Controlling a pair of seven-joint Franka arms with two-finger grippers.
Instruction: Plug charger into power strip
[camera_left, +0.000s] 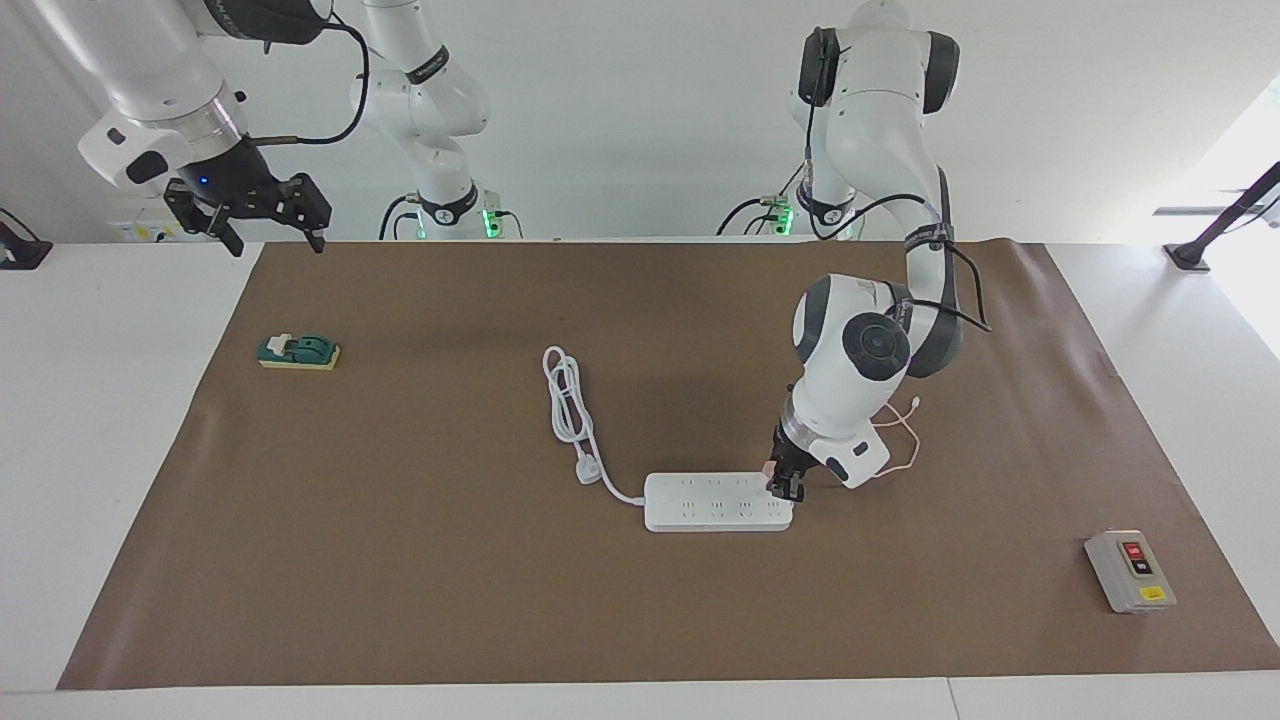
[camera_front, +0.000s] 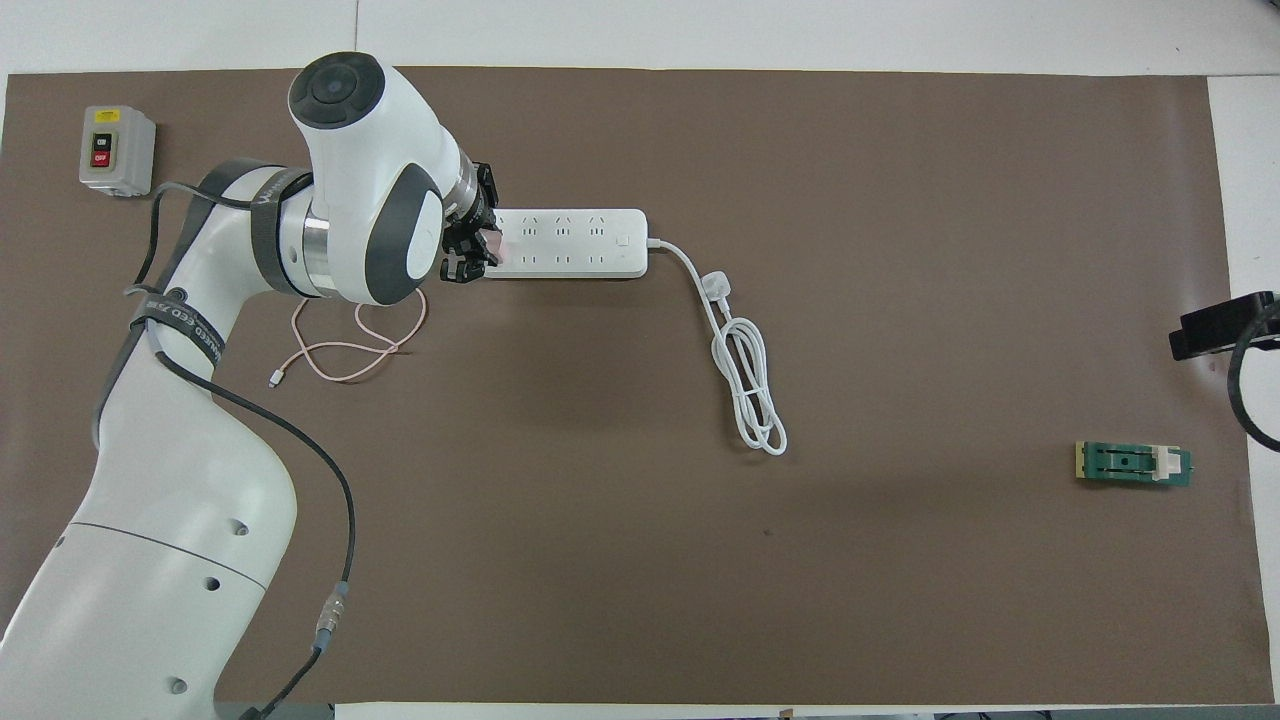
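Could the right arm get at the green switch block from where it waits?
Probably yes: the right gripper hangs open above the table edge, the green switch block lies nearby, and nothing stands between them.

The power strip (camera_left: 717, 502) is white with a white cord (camera_left: 570, 400), the charger (camera_front: 494, 243) and its thin cable (camera_front: 345, 350) are pale pink, the mat (camera_left: 640, 600) is plain brown, the box (camera_left: 1130, 570) is grey with red and black buttons and a yellow label, and the small block (camera_left: 298, 351) is green on a yellow base.
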